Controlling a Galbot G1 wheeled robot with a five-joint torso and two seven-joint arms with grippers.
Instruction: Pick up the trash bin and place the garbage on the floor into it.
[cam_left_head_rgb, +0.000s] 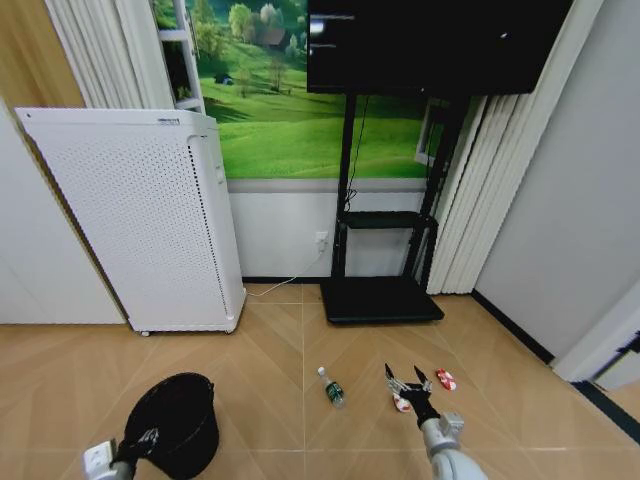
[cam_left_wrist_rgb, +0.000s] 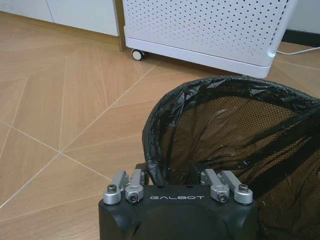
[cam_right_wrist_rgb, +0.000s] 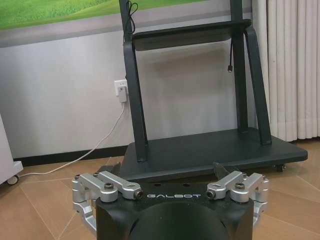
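Down at your lower left, the left gripper (cam_left_head_rgb: 148, 437) was closing on the near rim of the trash bin (cam_left_head_rgb: 172, 425), a small black round bin lined with a black bag, and in the left wrist view the rim (cam_left_wrist_rgb: 165, 172) ran between the closing fingers (cam_left_wrist_rgb: 131, 186). Whether the bin stood on the floor (cam_left_head_rgb: 270, 340) or hung just clear of it, you could not tell. Behind the bin stood the tall white perforated appliance (cam_left_head_rgb: 140, 215) on small wheels, one wheel (cam_left_wrist_rgb: 138, 53) showing in the left wrist view. Your right gripper (cam_left_head_rgb: 407, 380) was spread wide and held nothing; it hung over the parquet at your lower right, with its dark fingers (cam_right_wrist_rgb: 222, 170) splayed in the right wrist view toward the base of the black TV stand (cam_right_wrist_rgb: 210, 150). The garbage lay on the light herringbone floor in front of you: the green bottle (cam_left_head_rgb: 332, 388) with its white cap was on its side near the middle, just left of the open gripper, one red-and-white piece (cam_left_head_rgb: 401, 403) sat right beside the gripper's left finger and was partly hidden by it, and the other red-and-white piece (cam_left_head_rgb: 445, 379) lay just to its right. All three pieces were well apart from the bin. A white cable (cam_left_head_rgb: 285, 283) trailed along the wall to a socket (cam_right_wrist_rgb: 120, 90).
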